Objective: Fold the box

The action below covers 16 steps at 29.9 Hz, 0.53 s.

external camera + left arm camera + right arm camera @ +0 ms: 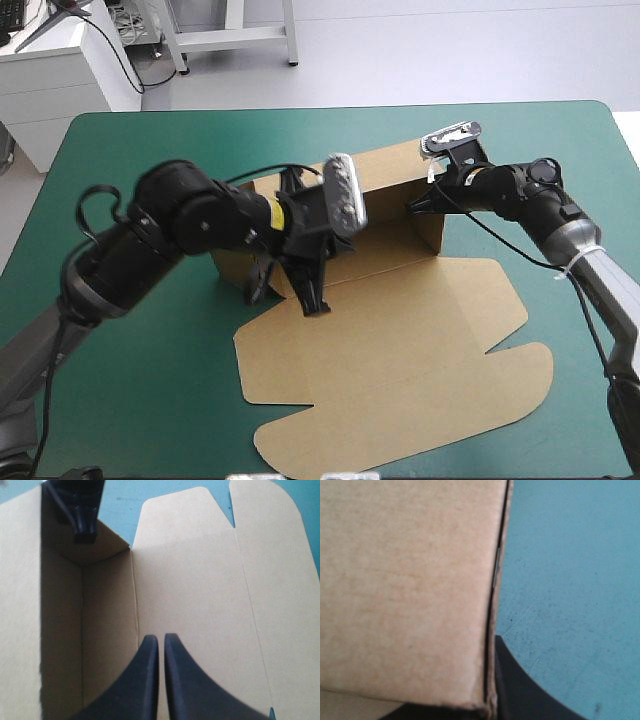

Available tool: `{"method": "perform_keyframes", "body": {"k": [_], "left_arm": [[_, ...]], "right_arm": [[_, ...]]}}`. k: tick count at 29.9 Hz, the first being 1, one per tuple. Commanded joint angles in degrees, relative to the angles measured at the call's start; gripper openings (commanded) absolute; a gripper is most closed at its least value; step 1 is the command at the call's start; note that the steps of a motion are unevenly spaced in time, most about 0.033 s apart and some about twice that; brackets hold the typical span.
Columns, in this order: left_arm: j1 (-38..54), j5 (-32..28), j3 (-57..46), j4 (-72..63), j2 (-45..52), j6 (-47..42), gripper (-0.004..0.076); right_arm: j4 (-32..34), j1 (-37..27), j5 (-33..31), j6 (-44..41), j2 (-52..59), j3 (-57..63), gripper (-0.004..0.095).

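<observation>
The brown box (pixel 400 330) lies at mid-table with its far walls raised (pixel 390 170) and its wide lid flat toward the near edge. My left gripper (pixel 312 300) points down at the crease between tray and lid. Its fingers (pixel 161 639) are shut, tips well above the board just beside that crease (pixel 134 595). My right gripper (pixel 415 203) is at the tray's right end wall. In its own view the wall (pixel 405 590) fills the space ahead, its edge running down between the black fingers (pixel 525 690). The left wrist view shows that gripper (pixel 82 527) clamped on the wall.
Bare teal-green cover (pixel 150 380) spreads left of the box and near the right edge (pixel 580 150). The lid's rounded flaps (pixel 520 370) reach close to the table's near edge. My left arm (pixel 180 220) crosses over the tray's left end.
</observation>
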<state>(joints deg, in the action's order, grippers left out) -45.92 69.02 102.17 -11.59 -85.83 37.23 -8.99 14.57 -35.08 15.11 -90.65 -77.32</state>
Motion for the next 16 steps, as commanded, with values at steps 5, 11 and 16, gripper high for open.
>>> {"method": "perform_keyframes", "body": {"k": [5,11,16], "left_arm": [[24.2,2.9,6.6,-15.2,2.4,-4.4,0.0011],[40.7,3.0,6.6,-18.1,2.7,-8.7,-0.0008],[48.9,5.2,5.7,-17.7,4.4,-10.1,-0.0009]], "right_arm": [[-1.2,-0.1,2.6,-0.2,2.3,-2.2,-0.0019],[-1.2,-0.1,0.7,-0.2,2.6,-2.2,-0.0019],[-1.7,-0.1,1.1,-0.5,4.9,-2.3,-0.0019]]}}
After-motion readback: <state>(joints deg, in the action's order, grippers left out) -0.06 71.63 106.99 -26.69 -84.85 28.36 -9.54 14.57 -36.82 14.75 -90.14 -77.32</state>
